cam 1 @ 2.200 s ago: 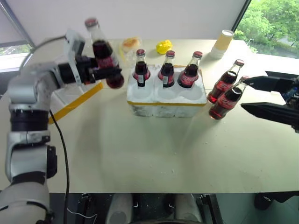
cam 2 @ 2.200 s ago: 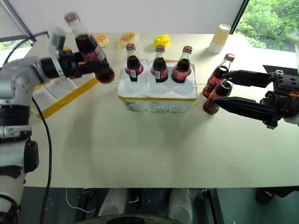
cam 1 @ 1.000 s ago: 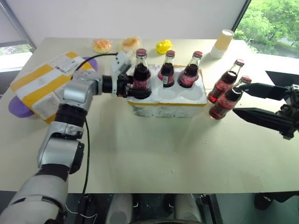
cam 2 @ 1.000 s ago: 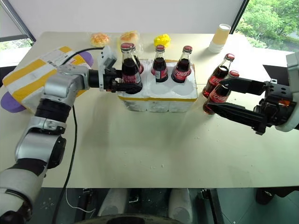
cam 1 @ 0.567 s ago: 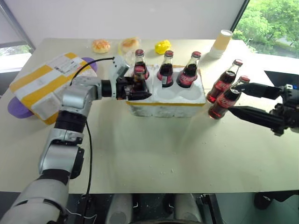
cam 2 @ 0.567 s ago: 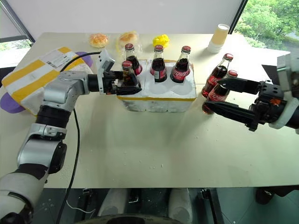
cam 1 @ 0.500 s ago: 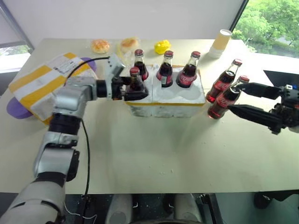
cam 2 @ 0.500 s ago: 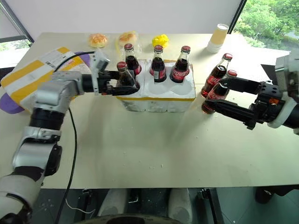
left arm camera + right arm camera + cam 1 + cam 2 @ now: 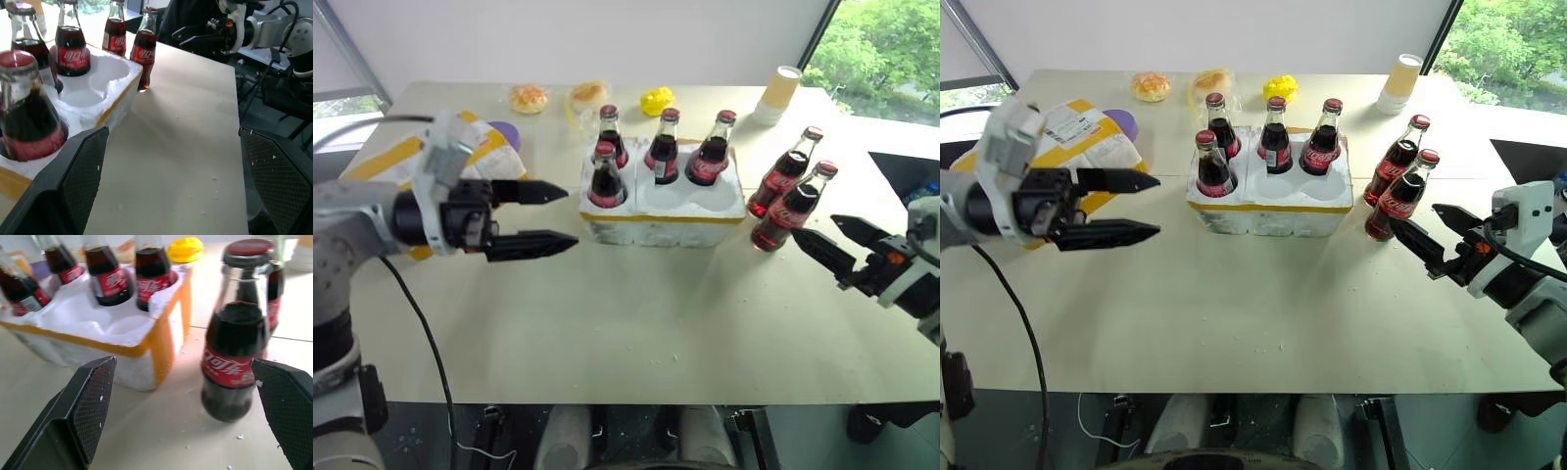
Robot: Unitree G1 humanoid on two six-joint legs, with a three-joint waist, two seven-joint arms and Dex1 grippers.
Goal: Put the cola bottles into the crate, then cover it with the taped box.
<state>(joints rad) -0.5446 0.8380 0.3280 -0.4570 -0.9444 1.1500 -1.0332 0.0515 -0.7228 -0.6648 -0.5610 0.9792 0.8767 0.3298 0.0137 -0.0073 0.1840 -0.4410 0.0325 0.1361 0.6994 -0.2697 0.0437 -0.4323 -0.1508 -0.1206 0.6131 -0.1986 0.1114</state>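
Observation:
The crate (image 9: 661, 233), white foam with a yellow band, stands mid-table. Three cola bottles fill its back row (image 9: 663, 147), and one stands in the front left well (image 9: 606, 178). Two more cola bottles (image 9: 785, 174) (image 9: 788, 211) stand on the table just right of the crate. My left gripper (image 9: 572, 214) is open and empty, a hand's width left of the crate and pointing at it. My right gripper (image 9: 815, 227) is open and empty, its tips just right of the nearer loose bottle (image 9: 239, 342). The taped box (image 9: 1087, 137) lies far left, partly behind my left arm.
A purple plate (image 9: 1123, 122) peeks from under the taped box. Two buns (image 9: 529, 96) (image 9: 587, 93), a yellow item (image 9: 656, 99) and a stack of paper cups (image 9: 781, 86) sit along the far edge. The table's right edge lies near my right arm.
My left gripper let go of a bottle in the crate's front left well, opened and drew back to the left. My right gripper sank lower beside the nearer loose bottle.

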